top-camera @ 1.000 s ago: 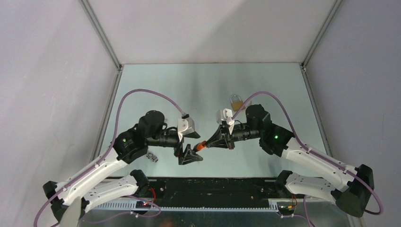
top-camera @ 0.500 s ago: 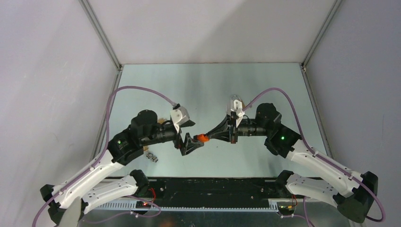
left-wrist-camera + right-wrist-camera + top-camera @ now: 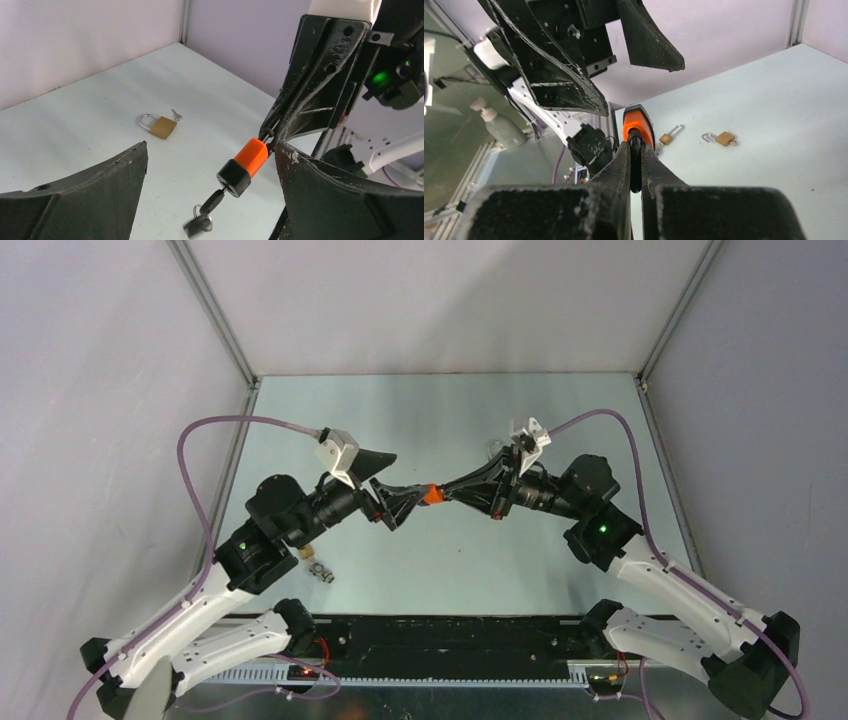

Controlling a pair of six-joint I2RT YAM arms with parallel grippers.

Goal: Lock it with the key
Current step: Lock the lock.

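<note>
Midair, right gripper (image 3: pixel 636 146) clamps the padlock (image 3: pixel 243 166); left gripper (image 3: pixel 211 146) gapes; we'd pinch the light, stiff key (image 3: pixel 213 200) by its head.

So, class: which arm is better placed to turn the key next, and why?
Left. The left claw is open and faces the key in the padlock. The right claw is shut on the padlock's shackle, busy holding it.
</note>
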